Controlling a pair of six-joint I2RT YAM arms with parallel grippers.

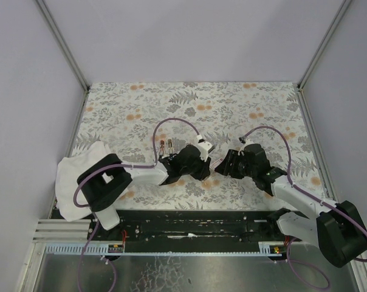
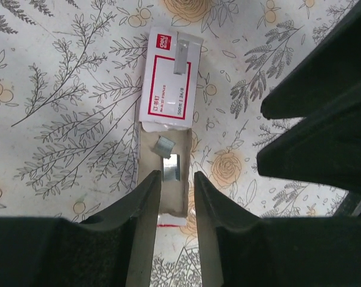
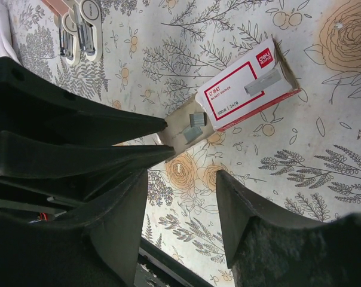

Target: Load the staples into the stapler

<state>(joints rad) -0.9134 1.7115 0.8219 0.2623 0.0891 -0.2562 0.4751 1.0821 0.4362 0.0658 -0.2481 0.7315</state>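
Note:
The staples' box [image 2: 167,84] lies on the flowered table, a red-bordered white sleeve with its tan inner tray [image 2: 168,191] slid out towards me. Staples [image 2: 172,165] lie in the tray, and one strip [image 2: 181,57] rests on top of the sleeve. My left gripper [image 2: 177,176] stands narrowly open around the tray's near end, with a gap at the right finger. My right gripper [image 3: 182,176] hangs open over bare table just short of the box [image 3: 246,86], holding nothing. The stapler [image 3: 79,27] lies beyond the left gripper [image 1: 203,159], at the table's middle [image 1: 165,148].
A crumpled white cloth [image 1: 74,176] lies at the left edge by the left arm's base. Grey walls enclose the table on three sides. The two grippers sit close together, the right one's fingers [image 2: 318,119] beside the box.

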